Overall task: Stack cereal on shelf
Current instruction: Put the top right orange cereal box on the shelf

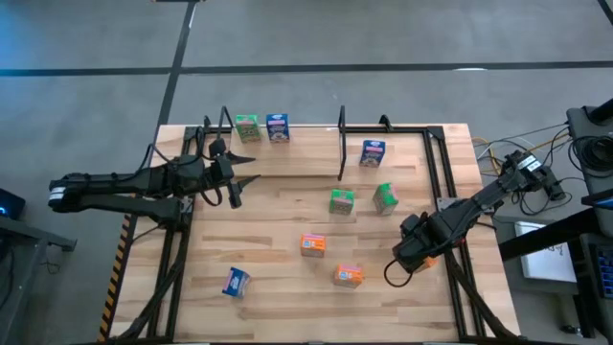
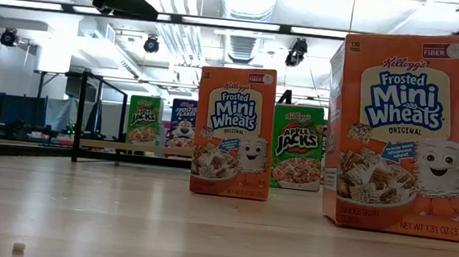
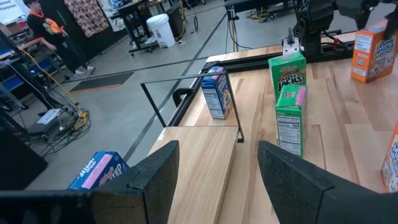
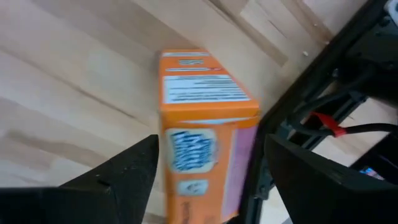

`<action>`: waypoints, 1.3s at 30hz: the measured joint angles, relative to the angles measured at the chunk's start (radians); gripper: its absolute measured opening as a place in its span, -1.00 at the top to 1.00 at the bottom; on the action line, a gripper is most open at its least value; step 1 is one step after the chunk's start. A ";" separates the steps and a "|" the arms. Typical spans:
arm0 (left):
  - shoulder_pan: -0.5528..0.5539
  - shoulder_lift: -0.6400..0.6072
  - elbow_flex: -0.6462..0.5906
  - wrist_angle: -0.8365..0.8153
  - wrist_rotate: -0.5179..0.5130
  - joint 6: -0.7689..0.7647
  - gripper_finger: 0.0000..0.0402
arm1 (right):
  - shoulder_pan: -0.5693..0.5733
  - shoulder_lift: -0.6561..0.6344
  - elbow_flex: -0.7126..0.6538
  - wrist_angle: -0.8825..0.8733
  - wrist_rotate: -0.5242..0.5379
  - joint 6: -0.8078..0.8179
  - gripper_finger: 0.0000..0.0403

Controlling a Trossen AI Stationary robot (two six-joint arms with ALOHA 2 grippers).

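Nine cereal boxes in all, only two so far on the shelf (image 1: 311, 141): a green box (image 1: 247, 127) and a blue box (image 1: 278, 127), upright and side by side at the far left, fronts towards the near edge, with room for more to their right.

Seven not yet shelved:
- Just right of the shelf's wire bracket, a second blue box (image 1: 373, 152), upright.
- Mid-table, two green boxes (image 1: 341, 201), near each other.
- Nearer, two orange boxes (image 1: 313, 245), apart.
- Near left, a third blue box (image 1: 236, 282), lying flat, so probably needs righting.
- Near right, beside the black frame, a third orange box (image 4: 202, 130) between the fingers of the right gripper (image 4: 208, 180). Jaws closing in on both its sides but not yet clamped on it, probably for the carry to the shelf, a long way across the table.

Left gripper (image 1: 244, 182) hovering just near of the shelf's left end, jaws half open, nothing in them. Probably poised for the next box.

Underneath, a pale wooden table (image 1: 278, 307) of jointed planks, black rails down both sides. Beyond it, a grey concrete floor with dark lines. Across the table, a workshop with ceiling lights and ducts. Past the far edge, a white bin (image 3: 160, 28) and a person (image 3: 38, 25) standing well off.
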 joint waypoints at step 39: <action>0.000 0.000 0.000 0.006 0.000 0.000 0.00 | 0.000 -0.033 0.282 0.014 0.080 0.050 0.33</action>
